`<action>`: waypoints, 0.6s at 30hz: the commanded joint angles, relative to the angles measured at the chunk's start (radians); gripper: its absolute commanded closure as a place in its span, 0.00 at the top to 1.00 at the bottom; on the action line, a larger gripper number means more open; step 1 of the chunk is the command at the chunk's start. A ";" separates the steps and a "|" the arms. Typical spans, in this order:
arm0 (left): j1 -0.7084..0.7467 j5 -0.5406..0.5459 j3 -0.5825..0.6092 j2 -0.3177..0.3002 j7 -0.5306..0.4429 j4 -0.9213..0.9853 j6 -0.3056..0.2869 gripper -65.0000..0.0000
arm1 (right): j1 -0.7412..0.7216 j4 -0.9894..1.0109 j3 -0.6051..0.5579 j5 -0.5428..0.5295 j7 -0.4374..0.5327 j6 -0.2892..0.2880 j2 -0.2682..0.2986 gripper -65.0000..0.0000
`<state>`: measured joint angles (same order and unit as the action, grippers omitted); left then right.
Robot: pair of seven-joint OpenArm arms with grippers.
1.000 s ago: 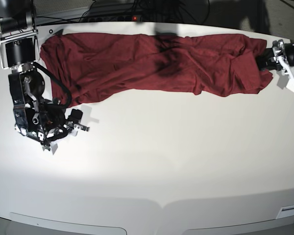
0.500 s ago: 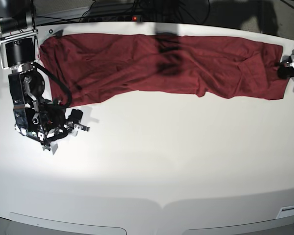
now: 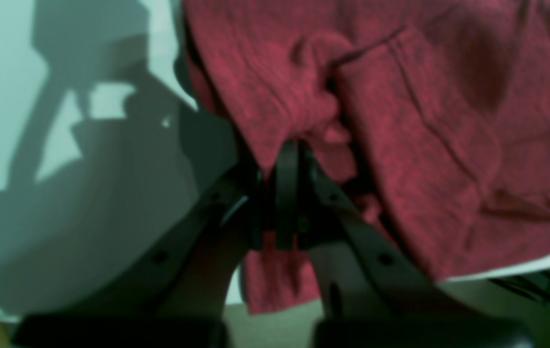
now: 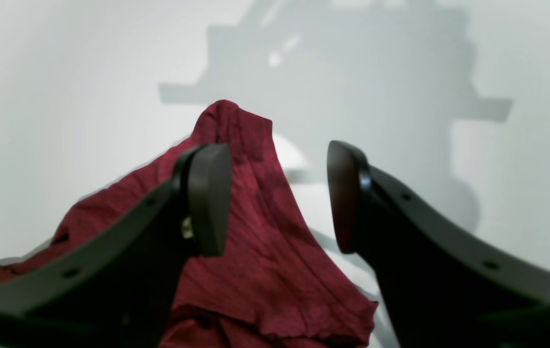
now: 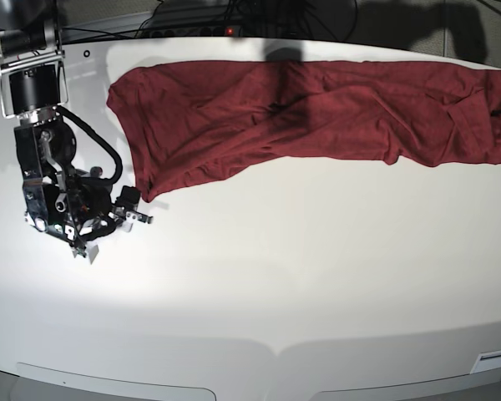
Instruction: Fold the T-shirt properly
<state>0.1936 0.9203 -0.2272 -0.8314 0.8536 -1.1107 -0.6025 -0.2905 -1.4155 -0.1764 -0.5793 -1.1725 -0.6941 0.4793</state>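
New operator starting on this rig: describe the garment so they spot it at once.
On the white table, look along the far edge. The dark red, wrinkly knit T-shirt stretches nearly across it, the only cloth there, its end pinched in the left gripper.

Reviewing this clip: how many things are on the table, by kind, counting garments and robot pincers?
Garments: 1, the maroon T-shirt.
Pincers: 2, the left pincer shut on the T-shirt, the right pincer open.
Total: 3.
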 commanded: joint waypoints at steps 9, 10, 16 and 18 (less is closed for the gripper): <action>-0.011 0.014 -0.008 -0.037 0.051 -0.008 -0.057 0.37 | -0.025 -0.015 0.008 -0.002 0.005 -0.004 0.013 0.49; -0.011 0.014 -0.008 -0.036 0.050 -0.008 -0.062 0.37 | -0.025 -0.015 0.008 -0.001 0.005 -0.004 0.013 0.49; -0.011 0.015 -0.008 -0.031 0.050 0.049 -0.096 0.37 | -0.025 -0.015 0.008 -0.001 0.003 -0.004 0.013 0.49; -0.011 0.025 -0.008 -0.030 0.048 0.098 -0.096 0.37 | -0.025 -0.015 0.008 -0.001 0.003 -0.004 0.014 0.49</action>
<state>0.1909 0.9367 -0.2272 -0.8307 0.9119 -1.0019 -0.6910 -0.2905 -1.4155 -0.1764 -0.5789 -1.1721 -0.6937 0.4793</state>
